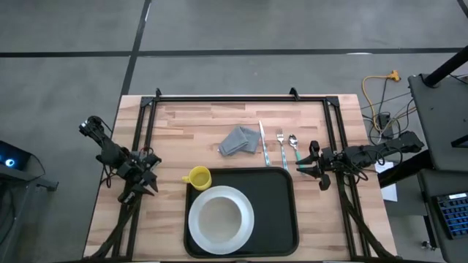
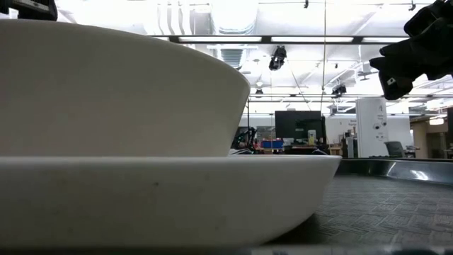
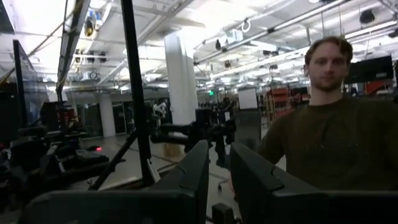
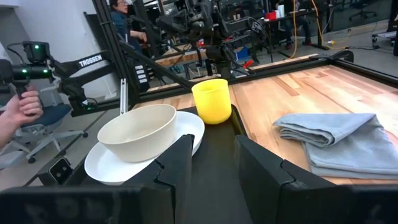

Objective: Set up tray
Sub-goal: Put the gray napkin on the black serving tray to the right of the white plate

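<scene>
So the big black rectangular tray point(image 1: 281, 212) sits at the table's near middle. Right gripper point(image 1: 301, 167) hovers just off its far-right corner, fingers narrowly apart, holding nothing. Left gripper point(image 1: 150, 183) waits left of it, nearly closed.

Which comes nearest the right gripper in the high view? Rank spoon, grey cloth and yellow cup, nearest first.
From the right gripper:
1. Spoon, just beside it, off the tray.
2. Grey cloth, mid-table, past the fork and knife.
3. Yellow cup, at the tray's far left corner.
</scene>
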Available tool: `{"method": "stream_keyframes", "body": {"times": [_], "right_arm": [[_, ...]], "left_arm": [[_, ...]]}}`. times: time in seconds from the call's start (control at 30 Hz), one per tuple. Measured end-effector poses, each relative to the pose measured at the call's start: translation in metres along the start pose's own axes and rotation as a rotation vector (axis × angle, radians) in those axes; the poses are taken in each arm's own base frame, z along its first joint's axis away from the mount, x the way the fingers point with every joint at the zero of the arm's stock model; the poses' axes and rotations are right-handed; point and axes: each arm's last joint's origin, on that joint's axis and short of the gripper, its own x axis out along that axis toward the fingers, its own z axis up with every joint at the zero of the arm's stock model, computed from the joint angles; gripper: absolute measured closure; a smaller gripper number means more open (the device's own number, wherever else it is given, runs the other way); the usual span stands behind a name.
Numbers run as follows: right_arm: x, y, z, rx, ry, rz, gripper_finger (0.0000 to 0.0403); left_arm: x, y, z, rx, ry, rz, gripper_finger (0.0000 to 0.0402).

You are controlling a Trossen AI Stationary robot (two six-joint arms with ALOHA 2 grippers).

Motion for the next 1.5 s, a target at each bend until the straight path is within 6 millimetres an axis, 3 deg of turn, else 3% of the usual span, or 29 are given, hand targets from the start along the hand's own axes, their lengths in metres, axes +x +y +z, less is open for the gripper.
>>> {"method": "stream_keyframes", "body": {"times": [0.5, 0.9, 1.07, 1.5], "right_arm": [[0.000, 0.000, 0.000, 0.000, 0.000, 0.000, 0.0291], [0.000, 0.000, 0.000, 0.009, 0.000, 0.000, 0.0291], [0.000, 0.001, 0.002, 0.195, -0.019, 0.007, 0.0291], [0.000, 0.000, 0.000, 0.181, 0.002, 0.007, 0.0291]], "left_arm": [[-0.004, -0.003, -0.029, -0.040, 0.305, -0.033, 0.0354], [-0.005, -0.003, -0.029, -0.046, 0.312, -0.033, 0.0354], [-0.005, -0.003, -0.029, -0.046, 0.312, -0.032, 0.0354], [-0.005, -0.003, -0.029, -0.039, 0.308, -0.028, 0.0354]]}}
